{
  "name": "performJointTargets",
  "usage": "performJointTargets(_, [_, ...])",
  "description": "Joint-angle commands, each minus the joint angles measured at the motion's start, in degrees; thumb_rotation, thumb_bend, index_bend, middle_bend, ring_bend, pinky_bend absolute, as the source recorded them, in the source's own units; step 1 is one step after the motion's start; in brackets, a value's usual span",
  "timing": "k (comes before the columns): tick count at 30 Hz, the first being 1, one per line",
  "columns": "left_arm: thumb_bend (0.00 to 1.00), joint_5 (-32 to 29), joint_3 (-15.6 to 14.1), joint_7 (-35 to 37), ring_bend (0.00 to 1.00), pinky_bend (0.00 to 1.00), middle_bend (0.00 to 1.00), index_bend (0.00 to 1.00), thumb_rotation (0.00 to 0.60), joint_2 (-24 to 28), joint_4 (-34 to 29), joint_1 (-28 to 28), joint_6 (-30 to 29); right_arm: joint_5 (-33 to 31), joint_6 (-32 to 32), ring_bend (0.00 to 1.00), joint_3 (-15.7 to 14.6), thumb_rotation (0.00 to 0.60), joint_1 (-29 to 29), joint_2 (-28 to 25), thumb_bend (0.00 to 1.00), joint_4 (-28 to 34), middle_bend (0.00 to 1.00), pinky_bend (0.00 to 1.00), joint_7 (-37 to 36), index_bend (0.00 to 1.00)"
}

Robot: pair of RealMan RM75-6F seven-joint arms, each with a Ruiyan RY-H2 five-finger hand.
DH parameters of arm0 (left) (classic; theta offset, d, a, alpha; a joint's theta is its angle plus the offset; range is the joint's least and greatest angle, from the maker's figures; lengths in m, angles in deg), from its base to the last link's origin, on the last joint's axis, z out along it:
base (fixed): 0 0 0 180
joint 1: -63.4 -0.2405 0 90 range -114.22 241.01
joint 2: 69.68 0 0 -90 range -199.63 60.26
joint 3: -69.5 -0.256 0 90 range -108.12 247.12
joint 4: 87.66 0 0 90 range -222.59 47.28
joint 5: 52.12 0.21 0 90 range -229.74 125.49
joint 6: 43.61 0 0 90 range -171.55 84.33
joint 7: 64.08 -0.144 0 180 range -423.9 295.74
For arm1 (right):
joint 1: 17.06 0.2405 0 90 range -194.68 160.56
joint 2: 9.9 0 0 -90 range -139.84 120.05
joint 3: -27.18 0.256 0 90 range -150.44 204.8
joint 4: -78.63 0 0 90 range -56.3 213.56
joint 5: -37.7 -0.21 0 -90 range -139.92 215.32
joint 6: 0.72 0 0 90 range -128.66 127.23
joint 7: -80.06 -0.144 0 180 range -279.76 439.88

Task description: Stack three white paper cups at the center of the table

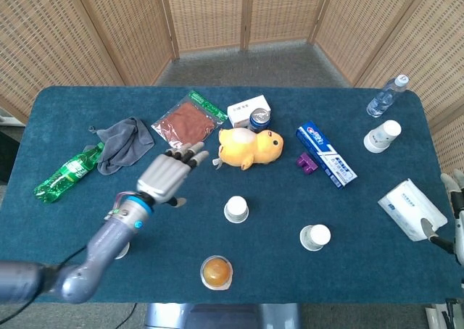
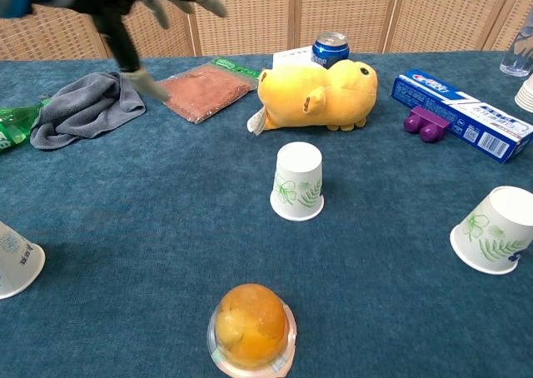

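Observation:
A white paper cup [image 1: 235, 209] [image 2: 297, 181] stands upside down near the table's middle, with nothing touching it. A second cup [image 1: 315, 236] [image 2: 494, 230] stands upside down to its right. A third cup [image 2: 15, 260] sits at the near left; in the head view my left forearm mostly hides it. More cups [image 1: 382, 135] stand at the far right. My left hand [image 1: 167, 177] [image 2: 125, 12] hovers raised to the left of the middle cup, fingers spread, holding nothing. Only a sliver of my right hand [image 1: 455, 198] shows at the right edge.
An orange jelly cup [image 1: 217, 272] sits by the front edge. Behind the middle cup lie a yellow plush duck [image 1: 250, 147], a can [image 1: 259, 119], a toothpaste box [image 1: 326, 153] and a purple piece [image 1: 306, 161]. A grey cloth [image 1: 125, 144], a red packet [image 1: 190, 123] and a tissue pack [image 1: 411, 209] lie further out.

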Motion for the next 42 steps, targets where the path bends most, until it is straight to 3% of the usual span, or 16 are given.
performJointTargets(1, [0.24, 7.47, -3.18, 5.95, 0.00, 0.17, 0.00, 0.02, 0.600, 5.56, -1.49, -4.85, 3.85, 0.26, 0.07, 0.00, -0.23, 0.600, 0.15, 0.44, 0.32, 0.15, 0.02, 0.02, 0.94, 0.12])
performJointTargets(8, [0.24, 23.31, -8.74, 15.53, 0.00, 0.17, 0.00, 0.03, 0.600, 12.10, -0.84, -12.79, 7.12, 0.27, 0.24, 0.00, -0.37, 0.600, 0.29, 0.86, 0.32, 0.23, 0.02, 0.02, 1.73, 0.12])
performJointTargets(21, [0.24, 50.15, -18.18, 33.06, 0.00, 0.16, 0.00, 0.02, 0.600, 21.18, 4.45, -26.25, 3.60, -1.17, 0.40, 0.00, 0.20, 0.600, 0.18, 0.57, 0.32, -0.36, 0.02, 0.02, 0.74, 0.12])
performJointTargets(33, [0.24, 56.69, -21.37, 36.92, 0.00, 0.15, 0.00, 0.02, 0.600, 17.93, 11.28, -31.45, 2.86, -1.16, 0.27, 0.00, 0.26, 0.600, 0.18, 0.63, 0.32, -0.30, 0.02, 0.02, 0.80, 0.12])
performJointTargets(42, [0.24, 55.93, -21.02, 36.58, 0.00, 0.15, 0.00, 0.02, 0.600, 14.62, 14.29, -32.40, 5.01, -1.23, 0.17, 0.00, 0.36, 0.600, 0.09, 0.48, 0.32, -0.32, 0.02, 0.02, 0.36, 0.12])
